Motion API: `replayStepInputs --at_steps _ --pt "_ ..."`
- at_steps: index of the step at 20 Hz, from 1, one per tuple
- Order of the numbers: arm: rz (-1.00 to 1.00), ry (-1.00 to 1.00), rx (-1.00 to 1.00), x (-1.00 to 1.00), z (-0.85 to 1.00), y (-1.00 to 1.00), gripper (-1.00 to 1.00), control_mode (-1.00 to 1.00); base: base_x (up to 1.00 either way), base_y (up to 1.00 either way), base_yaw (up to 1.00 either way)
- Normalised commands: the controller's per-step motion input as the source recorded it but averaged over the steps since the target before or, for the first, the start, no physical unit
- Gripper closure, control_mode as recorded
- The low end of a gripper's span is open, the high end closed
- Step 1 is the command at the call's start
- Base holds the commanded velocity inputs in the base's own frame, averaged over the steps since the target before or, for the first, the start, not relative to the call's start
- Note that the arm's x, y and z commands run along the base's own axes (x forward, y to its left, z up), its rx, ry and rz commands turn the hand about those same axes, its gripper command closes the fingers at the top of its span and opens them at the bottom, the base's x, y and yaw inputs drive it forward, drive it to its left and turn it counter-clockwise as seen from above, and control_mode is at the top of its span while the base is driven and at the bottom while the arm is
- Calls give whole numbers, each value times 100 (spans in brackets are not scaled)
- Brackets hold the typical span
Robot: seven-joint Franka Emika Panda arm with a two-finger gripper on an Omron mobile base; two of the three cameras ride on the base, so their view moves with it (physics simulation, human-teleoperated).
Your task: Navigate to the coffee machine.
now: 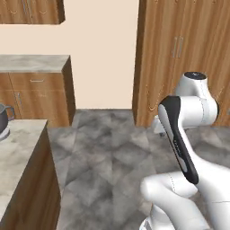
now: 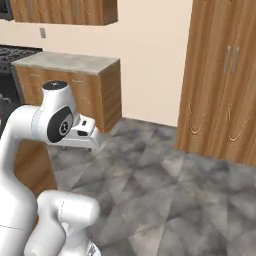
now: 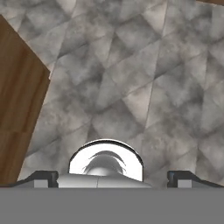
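- The coffee machine is nowhere I can point to from here, so where it stands is unknown to me; I judge it lies off to one side of what my cameras face.
- Step in hand: I judge this to be the driving and searching stage, with the approach itself not yet begun. My base sits on open grey tiled floor [image 1: 108, 152] in the middle of the kitchen.
- Ahead of me is a bare cream wall [image 1: 101, 54] and a tall wooden cabinet [image 1: 184, 58] with two slim handles.
- To the left, a corner counter [image 2: 67, 62] with a stone top runs along the wall, with a dark stove [image 2: 12, 54] just beside it in the right base view.
- Nearer, at the left edge of the left base view, an island counter [image 1: 20, 152] carries a steel bowl [image 1: 4, 119], cut by the frame; I cannot tell what it belongs to.
- My gripper [image 3: 113, 178] hangs over the floor, fingertips [image 3: 43, 177] set wide apart with nothing between them.
- Next move, as I judge it: turn the base until the counters come into view, find the small blue-grey machine, then drive up square to it, keeping my folded arm away from the island's wooden side [image 3: 17, 100].
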Motion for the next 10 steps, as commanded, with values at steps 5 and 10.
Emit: replayStepInputs --at_steps 5,10 --pt "0 0 0 0 0 0 -100 100 77 18 68" --pt "0 0 0 0 0 0 -100 100 76 1 65"
